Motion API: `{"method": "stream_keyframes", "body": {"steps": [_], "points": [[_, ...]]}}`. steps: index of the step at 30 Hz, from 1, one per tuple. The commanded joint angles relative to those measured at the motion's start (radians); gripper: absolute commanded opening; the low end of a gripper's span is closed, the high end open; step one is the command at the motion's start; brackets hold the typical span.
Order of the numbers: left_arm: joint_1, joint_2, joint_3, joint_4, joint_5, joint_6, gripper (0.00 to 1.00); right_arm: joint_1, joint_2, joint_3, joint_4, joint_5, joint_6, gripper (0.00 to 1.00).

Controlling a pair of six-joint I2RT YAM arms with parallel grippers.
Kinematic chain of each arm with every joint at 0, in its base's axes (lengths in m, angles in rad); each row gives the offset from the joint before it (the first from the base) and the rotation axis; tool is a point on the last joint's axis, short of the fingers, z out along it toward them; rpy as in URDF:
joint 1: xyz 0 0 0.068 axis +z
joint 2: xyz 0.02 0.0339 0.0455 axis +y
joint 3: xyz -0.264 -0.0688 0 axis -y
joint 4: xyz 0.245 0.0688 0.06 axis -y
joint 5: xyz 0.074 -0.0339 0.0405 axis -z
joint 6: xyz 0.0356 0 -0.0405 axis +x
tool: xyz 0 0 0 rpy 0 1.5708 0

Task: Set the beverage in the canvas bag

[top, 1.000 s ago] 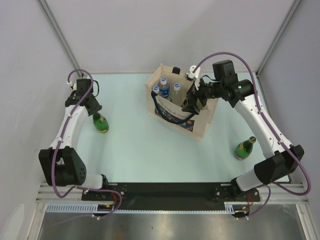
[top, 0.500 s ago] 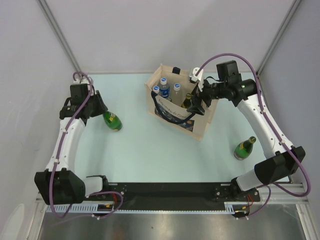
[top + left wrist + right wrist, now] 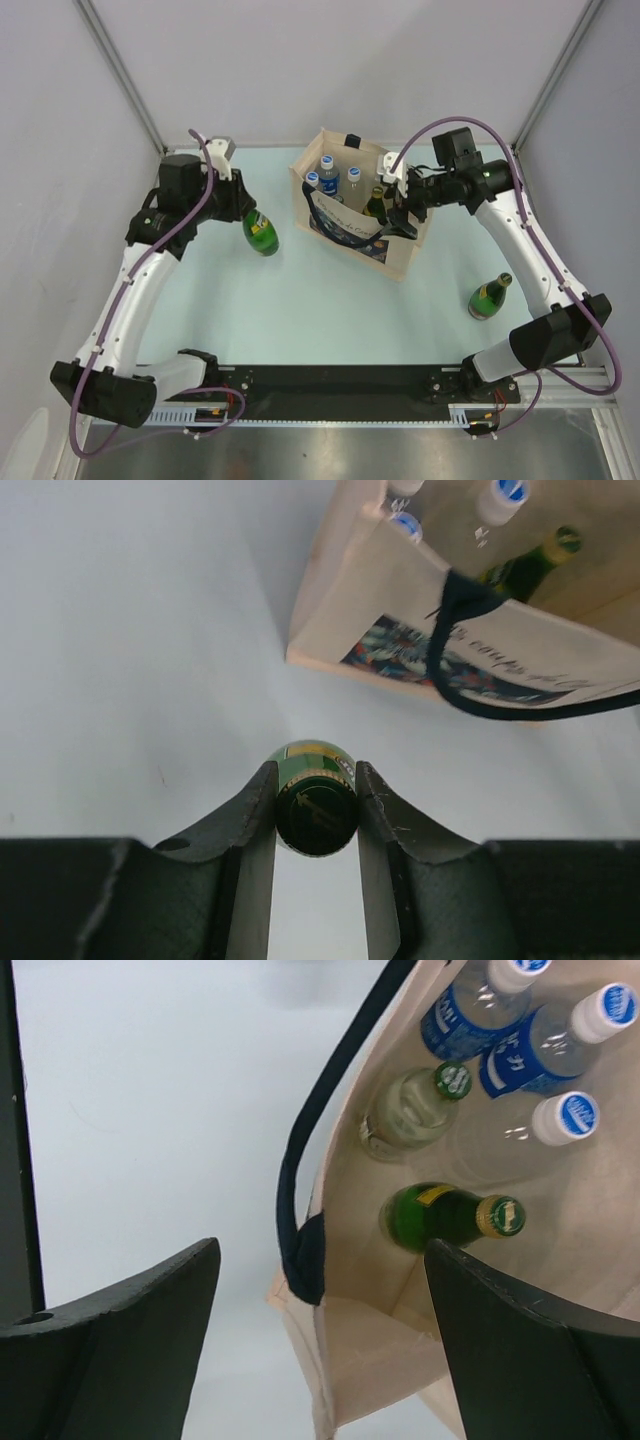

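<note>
The canvas bag (image 3: 345,225) stands open at the table's back middle, its dark printed panel facing forward. My left gripper (image 3: 256,222) is shut on the neck of a tilted green bottle (image 3: 262,235), left of the bag; in the left wrist view the fingers (image 3: 258,810) clamp its cap (image 3: 316,815), with the bag (image 3: 390,600) ahead to the right. My right gripper (image 3: 402,212) is open and empty over the bag's right end; in the right wrist view it (image 3: 322,1250) straddles the navy handle (image 3: 295,1190). Another green bottle (image 3: 440,1215) stands inside the bag.
The bag also holds three blue-capped water bottles (image 3: 328,165) and a pale bottle with a green cap (image 3: 410,1120). A further green bottle (image 3: 490,297) stands on the table at the right, near the right arm. Grey walls enclose the table.
My left arm has carried its green bottle rightward from the far left to just beside the bag. My right gripper has barely moved, staying over the bag's right end.
</note>
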Motion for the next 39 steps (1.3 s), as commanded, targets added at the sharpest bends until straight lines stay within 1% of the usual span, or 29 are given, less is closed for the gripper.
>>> {"method": "stream_keyframes", "body": {"steps": [1, 3, 4, 5, 6, 7, 8, 9, 10, 13, 14, 19, 22, 27, 33, 39], "points": [[-0.053, -0.027, 0.202, 0.142, 0.051, 0.002, 0.0, 0.013, -0.042, -0.041, -0.048, 0.02, -0.107, 0.88], [-0.07, -0.015, 0.26, 0.136, 0.06, -0.013, 0.0, 0.012, -0.051, -0.074, -0.063, 0.019, -0.141, 0.82], [-0.09, -0.01, 0.279, 0.132, 0.062, -0.025, 0.0, 0.015, -0.056, -0.086, -0.085, 0.005, -0.193, 0.79], [-0.101, 0.002, 0.297, 0.129, 0.065, -0.033, 0.0, 0.016, -0.061, -0.099, -0.099, 0.001, -0.218, 0.72], [-0.11, 0.007, 0.314, 0.127, 0.066, -0.039, 0.0, 0.018, -0.07, -0.131, -0.105, -0.004, -0.238, 0.67], [-0.128, 0.013, 0.346, 0.127, 0.071, -0.05, 0.0, 0.024, -0.07, -0.145, -0.114, -0.006, -0.256, 0.61], [-0.136, 0.029, 0.362, 0.126, 0.072, -0.056, 0.0, 0.027, -0.071, -0.156, -0.119, -0.006, -0.282, 0.48], [-0.145, 0.036, 0.397, 0.124, 0.075, -0.061, 0.0, 0.03, -0.073, -0.169, -0.125, -0.009, -0.292, 0.42], [-0.16, 0.048, 0.416, 0.118, 0.077, -0.068, 0.0, 0.036, -0.074, -0.177, -0.128, -0.01, -0.302, 0.31], [-0.194, 0.088, 0.491, 0.106, 0.077, -0.08, 0.0, 0.041, -0.085, -0.192, -0.12, -0.024, -0.309, 0.24], [-0.203, 0.097, 0.509, 0.103, 0.077, -0.084, 0.0, 0.045, -0.088, -0.195, -0.119, -0.029, -0.312, 0.2], [-0.285, 0.184, 0.635, 0.104, 0.069, -0.087, 0.0, 0.061, -0.104, -0.237, -0.122, -0.024, -0.358, 0.11], [-0.317, 0.241, 0.716, 0.104, 0.065, -0.084, 0.0, 0.064, -0.11, -0.252, -0.12, -0.035, -0.361, 0.09], [-0.361, 0.321, 0.845, 0.103, 0.077, -0.091, 0.0, 0.065, -0.117, -0.266, -0.111, -0.042, -0.355, 0.08], [-0.412, 0.445, 0.939, 0.116, 0.083, -0.088, 0.0, 0.067, -0.124, -0.269, -0.102, -0.052, -0.342, 0.07], [-0.438, 0.568, 1.009, 0.145, 0.094, -0.074, 0.0, 0.062, -0.131, -0.269, -0.102, -0.053, -0.336, 0.07]]}}
